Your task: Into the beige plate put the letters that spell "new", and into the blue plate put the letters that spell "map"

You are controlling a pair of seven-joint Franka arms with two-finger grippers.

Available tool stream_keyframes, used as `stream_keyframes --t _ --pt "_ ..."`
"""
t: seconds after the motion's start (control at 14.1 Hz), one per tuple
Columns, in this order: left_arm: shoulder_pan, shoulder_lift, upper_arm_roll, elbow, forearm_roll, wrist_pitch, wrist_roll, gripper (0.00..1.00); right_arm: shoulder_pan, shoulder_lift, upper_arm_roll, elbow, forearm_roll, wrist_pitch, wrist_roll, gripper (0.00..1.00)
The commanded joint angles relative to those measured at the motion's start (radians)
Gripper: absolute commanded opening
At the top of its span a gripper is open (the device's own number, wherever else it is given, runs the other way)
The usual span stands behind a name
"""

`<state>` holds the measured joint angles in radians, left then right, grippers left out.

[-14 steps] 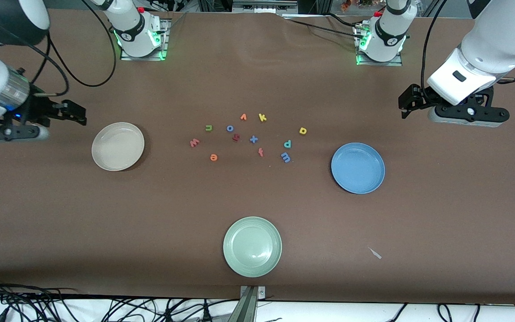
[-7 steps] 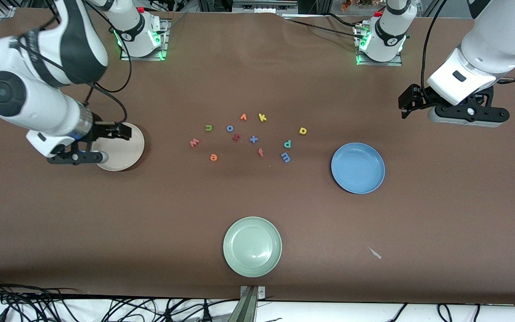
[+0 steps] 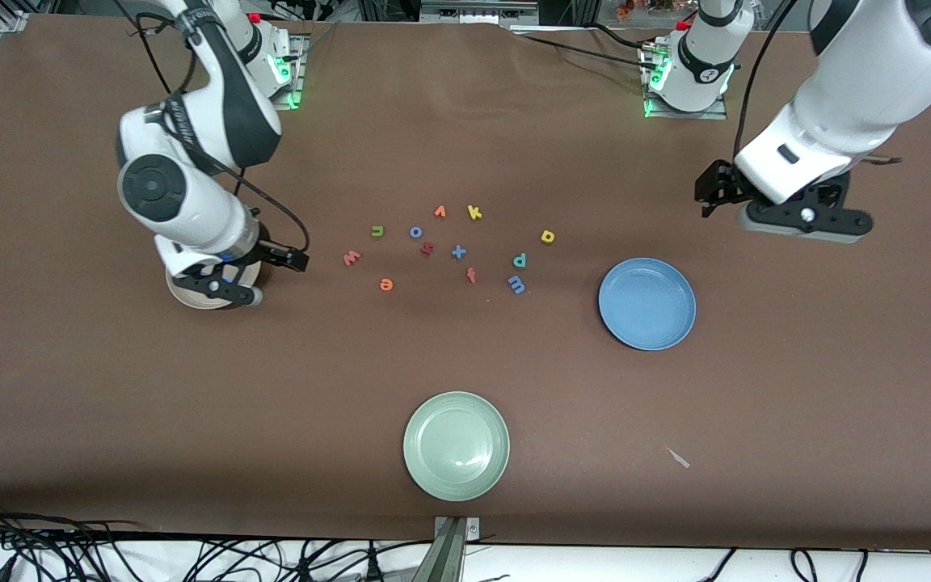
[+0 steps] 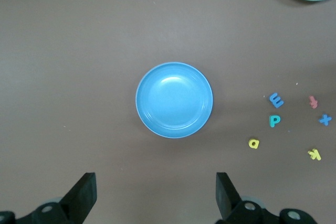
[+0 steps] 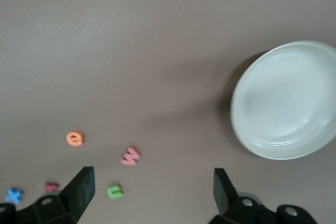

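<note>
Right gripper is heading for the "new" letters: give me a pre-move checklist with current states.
1. Right gripper open and carrying nothing, up over the beige plate: ok.
2. Beige plate holds nothing: ok by the right wrist view.
3. Green n, orange e and pinkish-red w lie loose on the table, apart from each other: ok.
4. Dark red letter sits away from the w, no mix-up likely: ok.
5. Left gripper open, up near the blue plate, clear of the right arm's path: ok.
6. Blue plate holds nothing yet: ok.
</note>
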<state>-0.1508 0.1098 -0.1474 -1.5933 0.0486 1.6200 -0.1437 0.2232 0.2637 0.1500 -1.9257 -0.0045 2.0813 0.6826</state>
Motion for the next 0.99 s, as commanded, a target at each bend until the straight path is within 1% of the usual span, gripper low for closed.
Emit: stream_keyframes --t 0.0,0.14,0.21,0.28,0.5,0.71,0.92 --pt "-0.029 0.117 0.000 0.027 0.021 -0.011 0.004 1.00 -0.005 -0.049 0.034 -0.191 0.012 0.210 0.118 1.00" --pt "-0.064 0.216 0.002 0.041 0.017 0.001 0.000 1.00 -0.001 -0.041 0.065 -0.280 0.011 0.343 0.201 1.00" --pt "-0.078 0.255 0.002 0.074 0.016 0.027 -0.016 1.00 0.002 -0.034 0.069 -0.314 0.009 0.396 0.233 1.00" --pt "-0.081 0.287 0.000 0.088 0.011 0.046 -0.051 1.00 0.008 -0.017 0.069 -0.328 0.011 0.430 0.264 1.00" --pt "-0.131 0.353 0.000 0.092 0.011 0.150 -0.230 1.00 0.050 0.035 0.069 -0.332 0.009 0.485 0.405 1.00" --pt "-0.194 0.410 0.000 0.092 0.007 0.172 -0.388 1.00 0.058 0.110 0.069 -0.329 0.008 0.562 0.449 1.00" --pt "-0.246 0.477 0.000 0.075 -0.007 0.320 -0.514 1.00 0.080 0.152 0.066 -0.317 0.003 0.582 0.465 1.00"
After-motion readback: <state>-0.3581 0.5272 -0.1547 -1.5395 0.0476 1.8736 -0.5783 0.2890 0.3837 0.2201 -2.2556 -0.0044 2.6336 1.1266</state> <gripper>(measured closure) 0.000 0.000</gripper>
